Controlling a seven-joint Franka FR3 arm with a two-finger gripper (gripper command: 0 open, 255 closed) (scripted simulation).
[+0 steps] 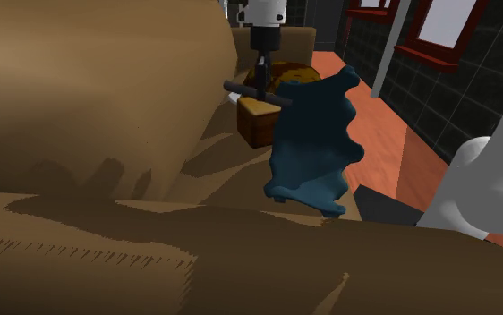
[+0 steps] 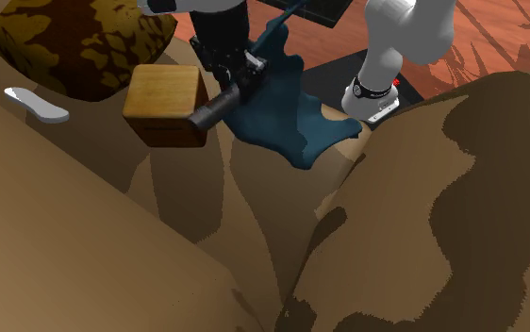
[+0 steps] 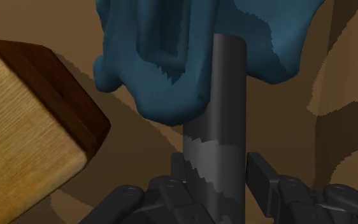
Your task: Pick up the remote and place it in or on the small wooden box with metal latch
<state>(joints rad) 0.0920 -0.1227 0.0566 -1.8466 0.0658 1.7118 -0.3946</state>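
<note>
Gripper [image 3: 217, 175] clamped on the dark remote [image 3: 216, 121], held aloft just right of the wooden box [image 2: 166, 102] in the second exterior view, close against the blue cloth [image 2: 277, 118]. Box lid looks closed, top bare, inside hidden. Risks: letting go here drops the remote beside the box; its long end may snag the cloth and twist.

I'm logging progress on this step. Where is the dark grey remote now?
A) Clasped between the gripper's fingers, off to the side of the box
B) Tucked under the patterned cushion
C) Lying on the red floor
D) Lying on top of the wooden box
A: the wrist view shows the remote clasped in the gripper, with the wooden box off to one side rather than beneath it.
</note>
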